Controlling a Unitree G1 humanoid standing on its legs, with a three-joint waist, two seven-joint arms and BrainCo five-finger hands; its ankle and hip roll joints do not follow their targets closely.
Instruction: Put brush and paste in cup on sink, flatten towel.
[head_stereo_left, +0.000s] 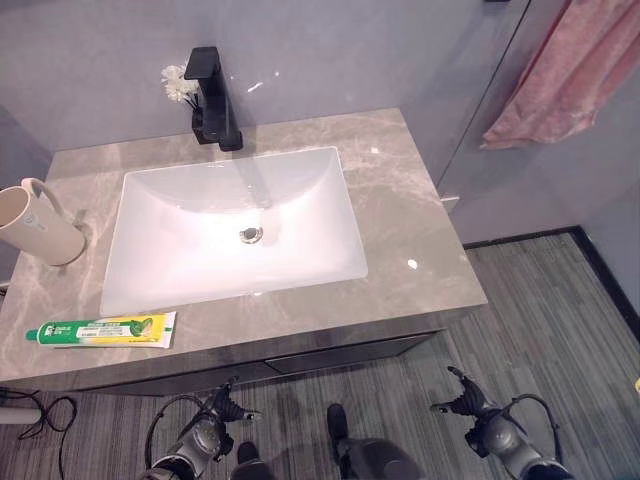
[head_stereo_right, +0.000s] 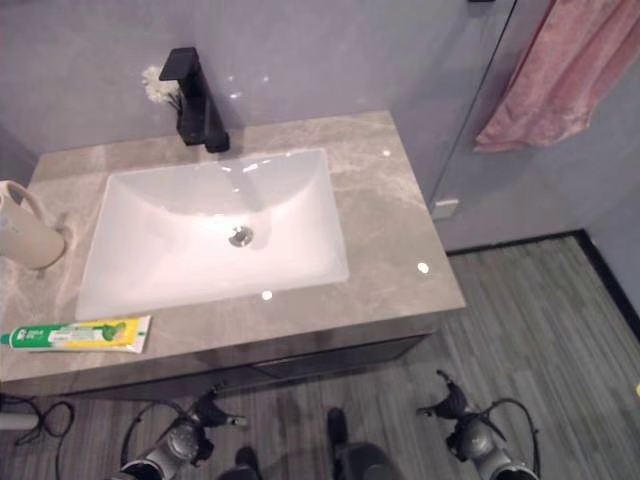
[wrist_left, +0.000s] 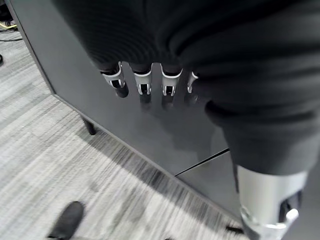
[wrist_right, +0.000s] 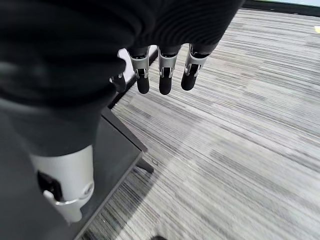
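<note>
A green and yellow toothpaste tube (head_stereo_left: 100, 330) lies flat on the marble counter (head_stereo_left: 400, 230), at its front left corner. A beige cup (head_stereo_left: 38, 225) with a loop handle stands at the counter's left edge. On the wall at the upper right hangs a pink towel (head_stereo_left: 560, 70), bunched in folds. My left hand (head_stereo_left: 205, 435) and right hand (head_stereo_left: 490, 425) hang low in front of the cabinet, below counter height. Both are open and hold nothing. In the left wrist view the fingers (wrist_left: 145, 85) face the dark cabinet front; in the right wrist view the fingers (wrist_right: 165, 75) point over the floor.
A white rectangular sink basin (head_stereo_left: 160, 250) fills the counter's middle. A black faucet (head_stereo_left: 213, 100) stands behind it, with a small white flower (head_stereo_left: 180, 85) beside it. Grey striped floor (head_stereo_left: 560, 330) lies to the right of the dark cabinet (wrist_left: 150, 130).
</note>
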